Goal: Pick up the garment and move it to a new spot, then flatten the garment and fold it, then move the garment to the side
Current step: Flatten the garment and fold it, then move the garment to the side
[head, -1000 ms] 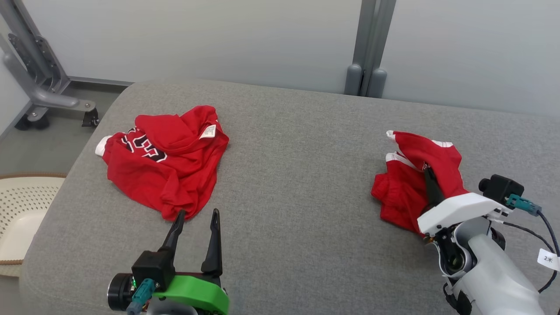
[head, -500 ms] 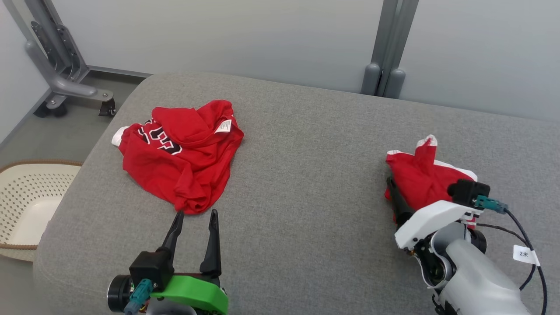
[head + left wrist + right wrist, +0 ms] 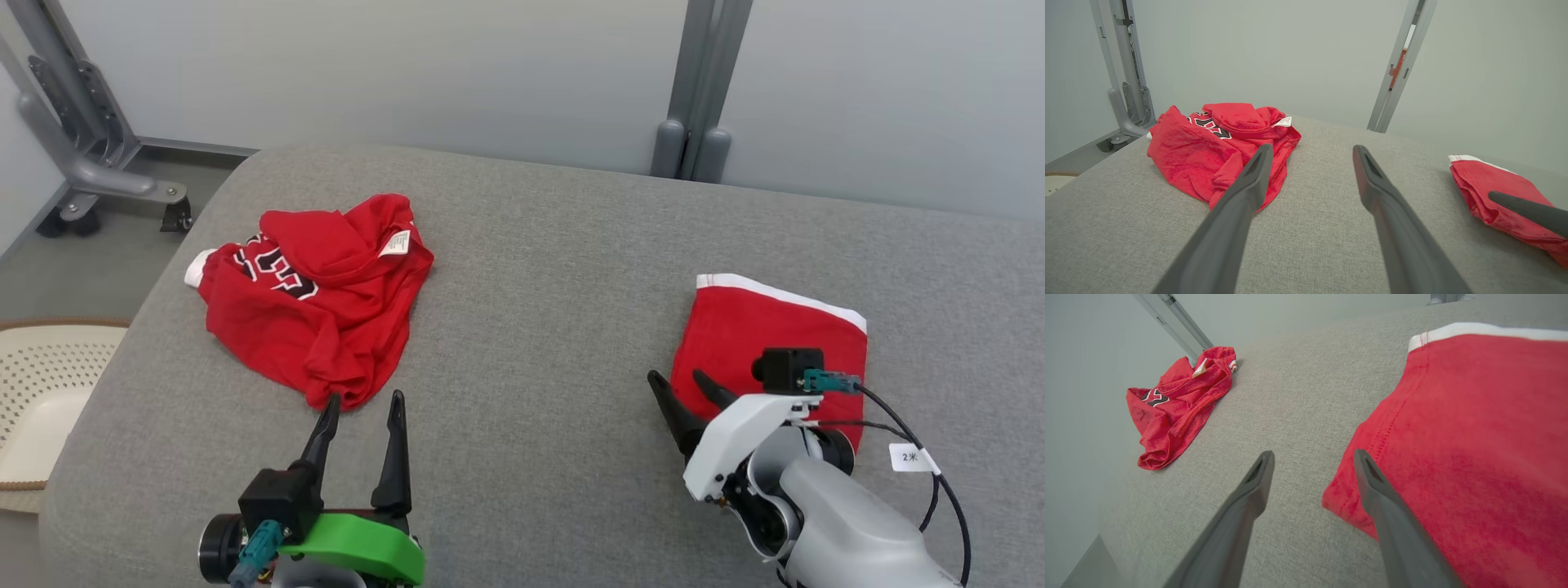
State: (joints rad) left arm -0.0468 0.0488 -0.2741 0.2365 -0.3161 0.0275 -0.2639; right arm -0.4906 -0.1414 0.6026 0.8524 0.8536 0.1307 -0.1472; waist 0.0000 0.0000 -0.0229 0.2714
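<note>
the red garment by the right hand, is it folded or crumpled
Folded. The red garment lies flat in a neat block, its white band straight along its far edge.

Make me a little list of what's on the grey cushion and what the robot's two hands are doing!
Surface: grey cushion
Left side: crumpled red shirt, white tag showing
Right side: folded red garment, lying flat
Left gripper: open, close to the shirt, empty
Right gripper: open, at the folded garment's edge, empty
Floor: cream basket
</note>
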